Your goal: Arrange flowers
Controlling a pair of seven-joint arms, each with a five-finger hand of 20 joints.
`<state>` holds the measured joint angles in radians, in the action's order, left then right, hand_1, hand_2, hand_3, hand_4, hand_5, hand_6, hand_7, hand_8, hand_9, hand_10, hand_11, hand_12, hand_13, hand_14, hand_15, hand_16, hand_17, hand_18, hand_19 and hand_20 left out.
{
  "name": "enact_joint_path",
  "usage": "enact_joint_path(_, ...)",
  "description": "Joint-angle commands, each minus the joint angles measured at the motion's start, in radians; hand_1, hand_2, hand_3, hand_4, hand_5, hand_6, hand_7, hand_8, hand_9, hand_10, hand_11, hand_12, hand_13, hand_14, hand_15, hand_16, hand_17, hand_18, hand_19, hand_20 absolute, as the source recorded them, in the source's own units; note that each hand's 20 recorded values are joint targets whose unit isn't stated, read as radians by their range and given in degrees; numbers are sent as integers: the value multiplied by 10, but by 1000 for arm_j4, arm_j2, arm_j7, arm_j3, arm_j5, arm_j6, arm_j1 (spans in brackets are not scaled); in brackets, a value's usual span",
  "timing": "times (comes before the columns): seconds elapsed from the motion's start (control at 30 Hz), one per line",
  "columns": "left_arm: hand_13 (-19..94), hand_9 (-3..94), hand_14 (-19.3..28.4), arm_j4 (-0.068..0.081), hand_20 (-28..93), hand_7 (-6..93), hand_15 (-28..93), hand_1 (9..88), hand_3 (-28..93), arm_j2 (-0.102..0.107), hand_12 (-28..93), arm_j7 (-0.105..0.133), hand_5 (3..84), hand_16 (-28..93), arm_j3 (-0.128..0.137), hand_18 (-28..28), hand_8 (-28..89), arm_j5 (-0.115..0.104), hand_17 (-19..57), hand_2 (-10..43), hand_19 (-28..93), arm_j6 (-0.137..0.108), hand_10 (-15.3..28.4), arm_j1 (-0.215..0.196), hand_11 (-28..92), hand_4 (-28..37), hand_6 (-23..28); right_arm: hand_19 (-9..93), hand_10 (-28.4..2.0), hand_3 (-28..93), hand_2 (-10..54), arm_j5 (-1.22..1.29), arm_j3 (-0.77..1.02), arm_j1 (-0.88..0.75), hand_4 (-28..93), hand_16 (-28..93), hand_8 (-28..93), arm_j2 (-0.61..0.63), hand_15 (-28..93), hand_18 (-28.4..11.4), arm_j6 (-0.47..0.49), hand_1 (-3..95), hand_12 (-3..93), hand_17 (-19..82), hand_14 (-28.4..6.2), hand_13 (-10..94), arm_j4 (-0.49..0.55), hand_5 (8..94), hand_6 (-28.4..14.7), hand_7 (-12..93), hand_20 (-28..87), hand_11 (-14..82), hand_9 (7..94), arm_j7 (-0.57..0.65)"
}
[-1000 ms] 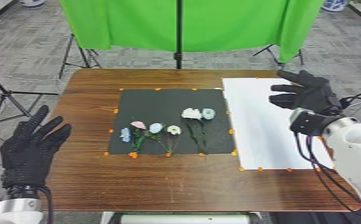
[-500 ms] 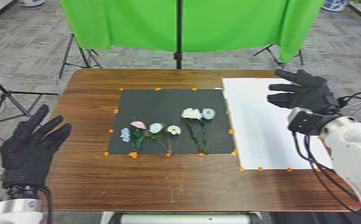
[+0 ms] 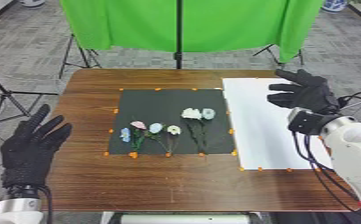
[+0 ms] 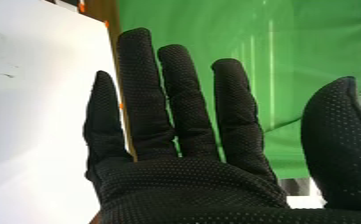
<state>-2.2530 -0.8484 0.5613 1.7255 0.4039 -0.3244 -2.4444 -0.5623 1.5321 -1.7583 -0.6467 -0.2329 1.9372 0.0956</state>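
The black mat (image 3: pixel 159 102) lies on the brown wooden tabletop (image 3: pixel 159 185), and all the artificial flowers rest on its near half, stems pointing roughly toward its near edge. Nearest the mat's left edge is a blue flower (image 3: pixel 125 134), with a pink flower (image 3: pixel 138 124) next to it, then a pale blue flower (image 3: pixel 156 128) and a cream flower (image 3: pixel 174 130) with a dark centre — a loose cluster with green leaves (image 3: pixel 136 142) low among the stems. Toward the mat's right side and a little farther back, a white flower (image 3: pixel 191 113) and a pale bluish flower (image 3: pixel 208 114) lie close together, their heads side by side. Along the mat's right edge runs a white board (image 3: pixel 256 115), and orange markers (image 3: pixel 134 155) dot the borders of the mat. The left hand (image 3: pixel 25 152) is well off to the left of the mat, open and holding nothing. The right hand (image 3: pixel 308 95) is to the right of the mat, beyond the white board's middle — wide open and empty, its thumb spread away from the straight fingers in the right wrist view. Behind the mat, past the tabletop's far edge, hangs a green cloth (image 3: pixel 123 25).
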Motion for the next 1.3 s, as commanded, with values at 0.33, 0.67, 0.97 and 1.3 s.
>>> enact_joint_path(0.33, 230, 306, 260, 3, 214, 126, 543, 194, 771, 0, 117, -3, 330, -94, -8, 231, -86, 4, -91, 62, 543, 12, 181, -3, 261, -283, 68, 534, -167, 824, 119, 7, 6, -10, -283, 106, -133, 6, 476, -260, -5, 129, 135, 47, -195, 444, 6, 466, 10, 167, 200, 178, 536, -11)
enact_joint_path(0.67, 230, 305, 260, 1, 214, 125, 543, 193, 772, -1, 117, 0, 330, -94, -7, 230, -86, 4, -91, 62, 543, 11, 181, -3, 261, -283, 69, 535, -167, 825, 120, 5, 1, -4, -283, 105, -133, 5, 477, -259, -7, 127, 134, 46, -195, 444, 4, 467, 10, 167, 201, 179, 539, -11)
enact_joint_path(0.97, 229, 305, 261, -1, 213, 124, 543, 193, 770, 2, 117, 9, 329, -94, -7, 230, -85, 1, -91, 63, 543, 7, 182, -8, 260, -283, 68, 535, -167, 825, 120, 3, 1, -2, -283, 104, -133, 4, 478, -259, -4, 127, 135, 45, -196, 445, 5, 467, 10, 167, 202, 180, 539, -8)
enact_joint_path(1.3, 224, 303, 258, 0, 208, 123, 533, 192, 776, 2, 117, 11, 329, -93, -4, 229, -85, 4, -93, 63, 534, 11, 180, -9, 256, -283, 68, 537, -167, 827, 121, 7, 7, -15, -283, 104, -132, 4, 478, -259, -4, 125, 135, 44, -196, 445, 7, 467, 10, 167, 202, 180, 540, -10)
